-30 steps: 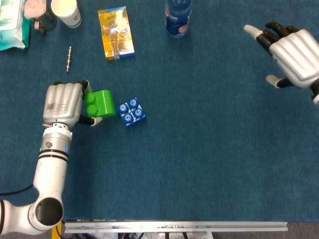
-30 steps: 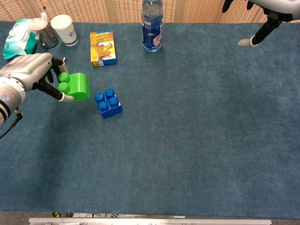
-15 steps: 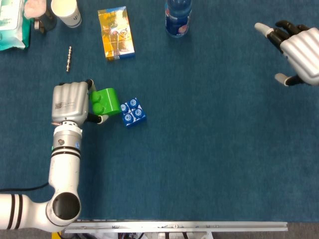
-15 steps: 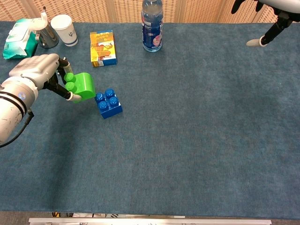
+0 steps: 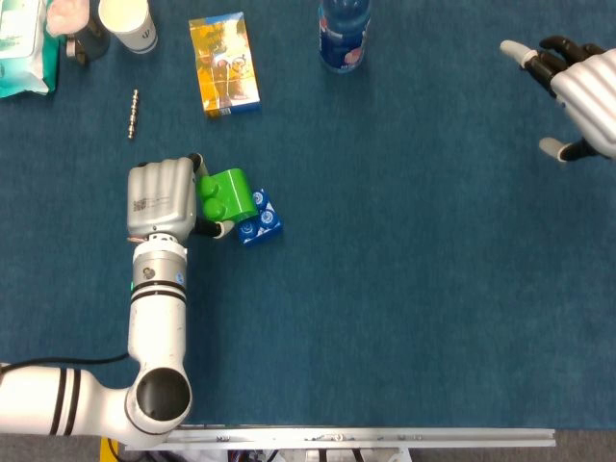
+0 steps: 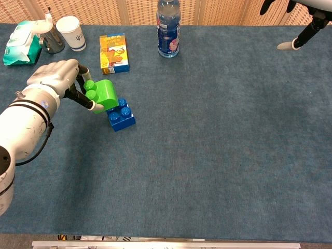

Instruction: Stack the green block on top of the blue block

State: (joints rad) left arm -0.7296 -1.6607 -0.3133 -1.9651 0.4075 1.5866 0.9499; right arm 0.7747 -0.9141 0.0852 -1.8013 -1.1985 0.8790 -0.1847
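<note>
Step in hand: carry-and-align, placement not yet done. Left hand (image 5: pixel 162 197) holds the green block (image 5: pixel 227 195) pinched at its left end, fingers (image 6: pixel 78 96) wrapped above and below that end. Block is turned on its side: studs face toward the hand, not up. In the head view it overlaps the upper-left corner of the blue block (image 5: pixel 262 223); in the chest view it sits tilted over the blue block's back-left studs, apparently touching or just above them, cannot tell which.

Blue block lies flat on the desk (image 5: pixel 404 289), studs up, rotated a bit against the desk edges, slightly left of centre.

Judgement on the next move: green block needs rolling so its studs point up and its underside faces the blue studs. Then shift right and toward the robot to centre it, match the blue block's yaw, press straight down. Risk: pressing at the current offset and tilt would likely push the blue block sideways or tip green off the edge.

Left arm pose: forearm runs up from the bottom edge in the head view, wrist roughly straight, back of hand facing the camera.

Right hand (image 5: pixel 582 82) is raised at the far right, well apart from both blocks, fingers spread, holding nothing.
</note>
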